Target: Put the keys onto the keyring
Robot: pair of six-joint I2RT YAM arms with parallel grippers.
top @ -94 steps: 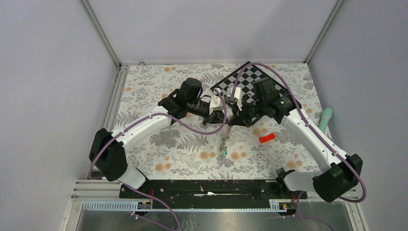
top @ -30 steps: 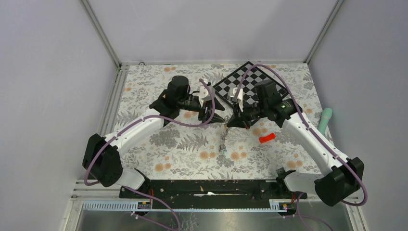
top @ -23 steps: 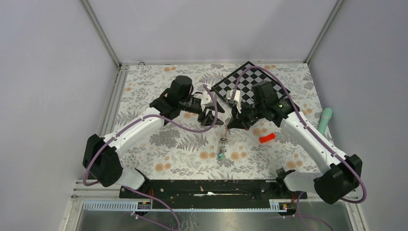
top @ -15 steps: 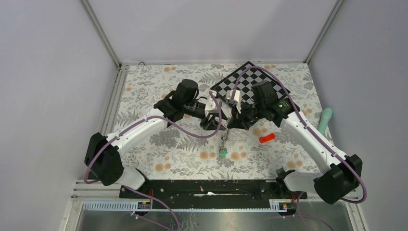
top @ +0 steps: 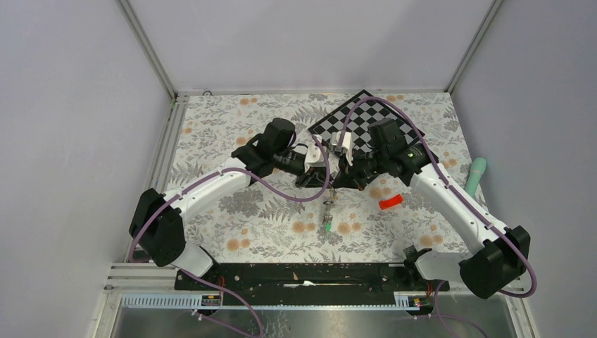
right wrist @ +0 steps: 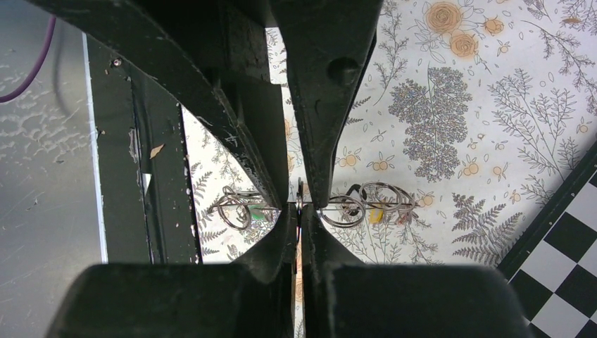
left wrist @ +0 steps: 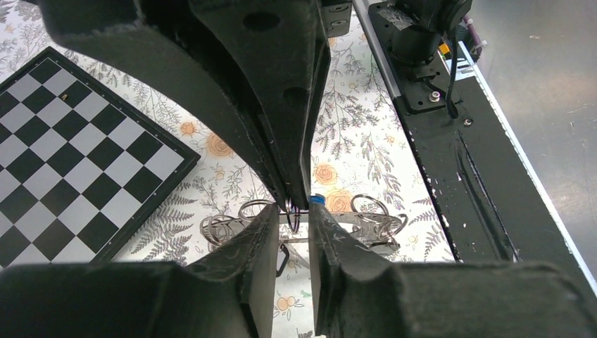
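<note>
as pale grey walls (top: 310,42) enclose a floral tabletop (top: 253,225), right jaws clamped on keyring (right wrist: 299,191), left jaws slightly parted around it, keys (top: 327,211) hanging below

"Can you read anything from here? A label, a number?"

"Nothing. The chequered board (top: 366,116) in the upper middle is plain squares, and the surface (top: 246,232) has only a flower print. The keys (top: 327,211) at centre are too small to show any stamp."
</note>
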